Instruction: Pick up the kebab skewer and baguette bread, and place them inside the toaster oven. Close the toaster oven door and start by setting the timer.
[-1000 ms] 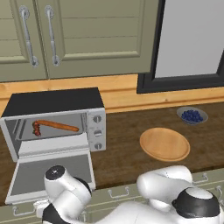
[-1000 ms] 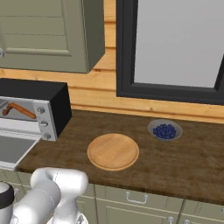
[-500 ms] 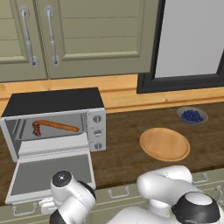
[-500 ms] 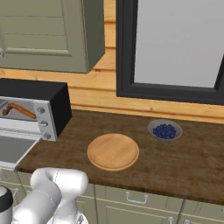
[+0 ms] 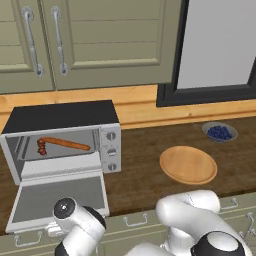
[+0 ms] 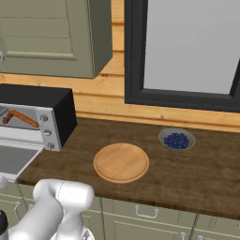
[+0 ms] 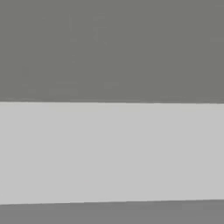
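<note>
The toaster oven [image 5: 60, 116] stands at the counter's left with its door [image 5: 57, 200] folded down flat. Inside, the orange-brown baguette bread [image 5: 67, 144] lies on the rack, with the kebab skewer [image 5: 41, 146] of dark red chunks at its left end. The right base view shows the toaster oven [image 6: 42, 101], the baguette bread [image 6: 21, 118] and a corner of the door [image 6: 11, 157]. My wrist [image 5: 75, 222] hangs low, right at the door's front edge; the fingers are hidden below it. The hand view is pressed up against a flat grey surface [image 7: 112, 48] over a pale silver band [image 7: 112, 148].
A round wooden plate [image 5: 188, 164] lies mid-counter and a bowl of blueberries [image 5: 219, 132] sits behind it to the right. Three knobs [image 5: 112, 150] line the oven's right panel. Cabinet doors [image 5: 100, 45] hang above, and drawer fronts [image 5: 135, 220] run under the counter edge.
My wrist has sunk a little lower in front of the open door. The door, the baguette and the skewer have stayed where they were.
</note>
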Robot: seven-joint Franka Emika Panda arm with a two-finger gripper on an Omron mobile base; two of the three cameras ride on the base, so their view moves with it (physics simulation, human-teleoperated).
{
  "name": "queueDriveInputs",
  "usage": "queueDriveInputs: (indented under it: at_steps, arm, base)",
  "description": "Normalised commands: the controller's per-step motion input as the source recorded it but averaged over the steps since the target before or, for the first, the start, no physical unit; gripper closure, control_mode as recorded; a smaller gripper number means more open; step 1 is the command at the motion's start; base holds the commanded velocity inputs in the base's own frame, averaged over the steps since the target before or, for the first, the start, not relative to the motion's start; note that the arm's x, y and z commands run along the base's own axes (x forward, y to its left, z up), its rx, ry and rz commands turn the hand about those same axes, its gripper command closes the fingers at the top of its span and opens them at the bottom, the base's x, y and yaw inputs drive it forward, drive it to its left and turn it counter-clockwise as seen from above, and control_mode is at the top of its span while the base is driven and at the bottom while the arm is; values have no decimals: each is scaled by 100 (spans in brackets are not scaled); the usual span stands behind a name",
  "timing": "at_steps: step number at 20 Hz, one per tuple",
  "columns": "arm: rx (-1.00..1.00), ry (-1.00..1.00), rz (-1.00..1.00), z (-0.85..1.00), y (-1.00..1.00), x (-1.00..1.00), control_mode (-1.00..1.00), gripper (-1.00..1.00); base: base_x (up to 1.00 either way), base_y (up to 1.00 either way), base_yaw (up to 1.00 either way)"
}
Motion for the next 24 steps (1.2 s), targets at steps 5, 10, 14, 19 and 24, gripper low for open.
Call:
queueDriveInputs:
  at_steps: [5,10,14,19,24]
  arm:
    - [0,-36,0,56,0,90,-100,-100]
    - [0,-34,0,78,0,100,-100,-100]
    - [0,-37,0,73,0,100,-100,-100]
    - [1,-34,0,31,0,100,-100,-100]
    - [3,-20,0,0,0,100,-100,-100]
  base:
    - [0,0,0]
    - [0,0,0]
    - [0,0,0]
    - [0,0,0]
    - [0,0,0]
